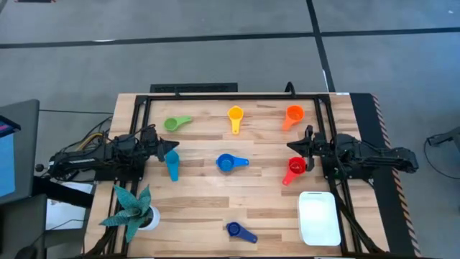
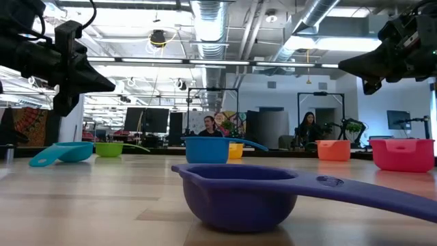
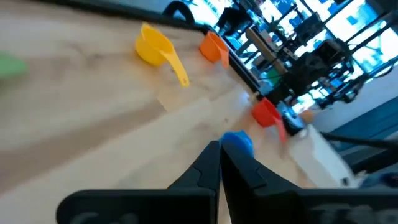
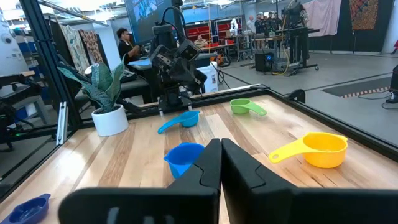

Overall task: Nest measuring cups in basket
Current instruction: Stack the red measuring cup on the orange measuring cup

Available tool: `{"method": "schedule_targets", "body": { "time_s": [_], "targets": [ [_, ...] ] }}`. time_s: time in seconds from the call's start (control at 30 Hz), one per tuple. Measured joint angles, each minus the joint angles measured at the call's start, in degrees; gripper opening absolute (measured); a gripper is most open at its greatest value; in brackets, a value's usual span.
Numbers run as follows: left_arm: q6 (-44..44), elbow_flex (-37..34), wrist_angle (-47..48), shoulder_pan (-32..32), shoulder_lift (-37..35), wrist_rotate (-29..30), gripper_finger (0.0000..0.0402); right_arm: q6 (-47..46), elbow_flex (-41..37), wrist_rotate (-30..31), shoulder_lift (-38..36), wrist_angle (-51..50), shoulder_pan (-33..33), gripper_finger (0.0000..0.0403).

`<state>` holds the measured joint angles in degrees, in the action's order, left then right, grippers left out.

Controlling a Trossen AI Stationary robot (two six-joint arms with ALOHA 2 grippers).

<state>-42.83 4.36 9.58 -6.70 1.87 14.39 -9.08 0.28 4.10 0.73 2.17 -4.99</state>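
Seven measuring cups lie apart, each resting on its bottom on the wooden table: green (image 1: 176,123), yellow (image 1: 235,115) and orange (image 1: 293,115) along the far side, teal (image 1: 172,164), blue (image 1: 230,162) and red (image 1: 295,169) across the middle, dark blue (image 1: 241,231) near the front. The white basket (image 1: 318,217) sits at the front right with nothing in it. My left gripper (image 1: 175,147) hovers shut above the table's left side, just beyond the teal cup. Level with it, my right gripper (image 1: 290,146) hovers shut at the right side, just beyond the red cup.
A teal spiky plant in a white pot (image 1: 133,212) stands at the front left corner. A black metal frame (image 1: 215,93) runs along the far edge and both sides of the table. Bare wood lies between the cups.
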Motion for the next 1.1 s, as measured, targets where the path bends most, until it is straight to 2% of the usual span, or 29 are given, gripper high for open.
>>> {"method": "schedule_targets", "body": {
  "time_s": [0.1,0.27,0.43,0.53,0.7,0.83,0.97,1.1],
  "targets": [
    [2.6,0.0,-0.2,0.0,0.0,1.4,0.0,0.0,0.0,0.0,0.0,0.0,0.0,0.0033],
    [3.1,-0.2,-2.6,0.0,0.0,7.2,0.0,0.0,0.0,0.0,0.0,0.1,0.0,0.0037],
    [13.2,-0.2,-3.2,0.0,0.0,16.3,0.0,-0.1,0.0,0.4,0.0,2.9,0.0,0.0033],
    [15.3,-0.2,-3.3,0.0,0.0,15.3,0.0,-0.1,0.0,0.3,0.0,4.8,0.0,0.003],
    [17.8,-0.2,-2.9,0.0,0.0,8.5,0.0,-3.6,0.0,0.7,0.0,7.4,-0.1,0.0027],
    [17.7,-0.1,-2.7,0.0,0.0,9.4,0.0,-5.4,0.3,0.8,0.0,7.4,0.0,0.0033],
    [17.1,-0.1,-1.8,0.0,0.0,15.1,0.0,-1.9,2.0,1.1,0.0,7.3,0.0,0.0048],
    [17.1,-0.1,-1.5,0.0,0.0,23.0,0.0,-1.1,4.0,7.4,0.1,7.1,0.0,0.0071]
  ]
}}
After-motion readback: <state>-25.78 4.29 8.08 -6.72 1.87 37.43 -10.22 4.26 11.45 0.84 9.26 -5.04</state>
